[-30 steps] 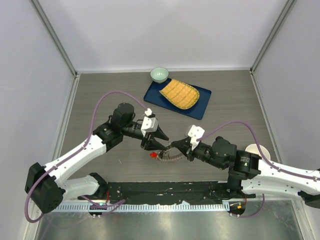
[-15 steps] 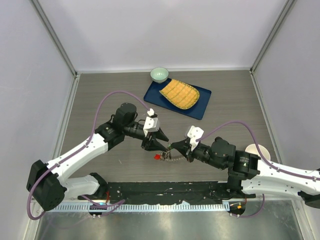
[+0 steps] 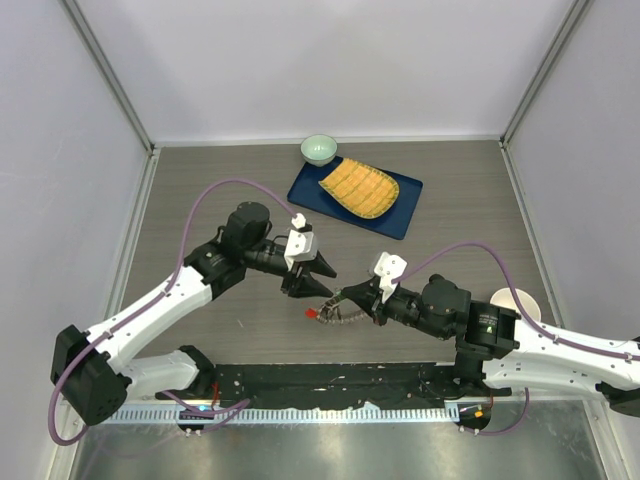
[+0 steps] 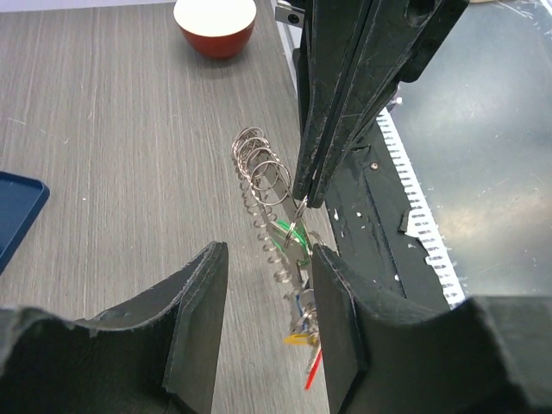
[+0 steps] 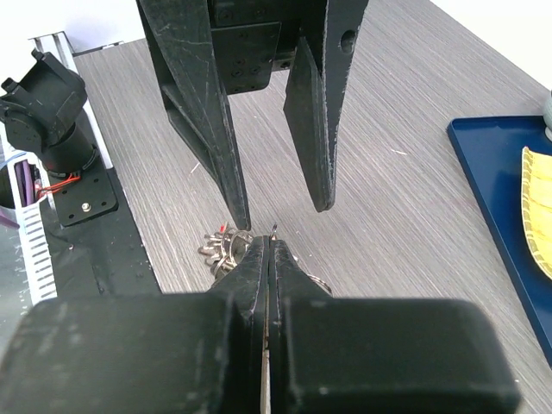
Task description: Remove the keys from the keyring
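Item: keyring [image 3: 338,316], a thin wire ring strung with small silvery keys [image 4: 291,243], a green head and a red one showing among them; no key appears to be off the ring yet. Location: near centre of the table [image 3: 200,200], just far of the arm bases, at the meeting point of both arms. Right gripper [image 3: 347,296]: jaws fully together, pinching what looks like a thin wire loop at the right end of the bundle; it is the arm already in contact. Left gripper [image 3: 322,281]: fingers about half apart, nothing clamped, tips just far and left of the ring and pointing at it. In the left wrist view the bundle runs lengthwise through the gap between the left fingers, touching neither. Key relation: from above, the bundle's long axis runs left to right, red head at the left end and the pinched loop at the right. The free keys therefore lie just near and slightly left of the left fingertips, on the side away from the right gripper's hold. Judgement: the left gripper is placed to close on one key while the right anchors the ring. Elsewhere, well apart: blue tray [image 3: 400,215] with yellow mat [image 3: 359,188], green bowl [image 3: 319,149] at far centre, cream bowl [image 3: 515,300] at near right.
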You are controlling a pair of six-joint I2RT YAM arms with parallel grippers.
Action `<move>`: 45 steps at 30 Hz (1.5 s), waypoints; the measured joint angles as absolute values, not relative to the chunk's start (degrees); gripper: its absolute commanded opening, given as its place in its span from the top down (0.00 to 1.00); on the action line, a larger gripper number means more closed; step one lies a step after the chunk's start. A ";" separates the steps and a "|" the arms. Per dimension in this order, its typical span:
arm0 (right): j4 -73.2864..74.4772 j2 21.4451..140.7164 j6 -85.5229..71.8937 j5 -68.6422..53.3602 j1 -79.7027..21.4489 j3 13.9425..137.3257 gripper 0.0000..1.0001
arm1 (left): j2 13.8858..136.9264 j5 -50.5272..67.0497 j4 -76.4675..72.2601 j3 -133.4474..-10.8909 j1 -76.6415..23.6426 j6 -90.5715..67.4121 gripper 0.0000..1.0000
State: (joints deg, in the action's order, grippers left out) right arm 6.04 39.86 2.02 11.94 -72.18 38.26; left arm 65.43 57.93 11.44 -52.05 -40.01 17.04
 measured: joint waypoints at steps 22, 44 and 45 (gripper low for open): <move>6.04 39.88 1.39 11.90 -72.18 38.26 0.99 | 67.22 60.77 12.73 -52.64 -40.01 16.58 0.60; 4.91 40.07 0.62 12.08 -72.16 36.80 0.99 | 68.60 62.48 13.76 -54.17 -40.01 15.44 1.00; 4.82 40.01 0.36 12.08 -72.16 36.56 0.99 | 68.55 62.37 13.91 -54.17 -40.01 15.44 1.00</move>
State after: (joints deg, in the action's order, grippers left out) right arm 4.82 40.01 0.36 12.08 -72.16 36.56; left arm 68.55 62.37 13.91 -54.17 -40.01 15.44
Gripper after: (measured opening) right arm 0.009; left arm 0.012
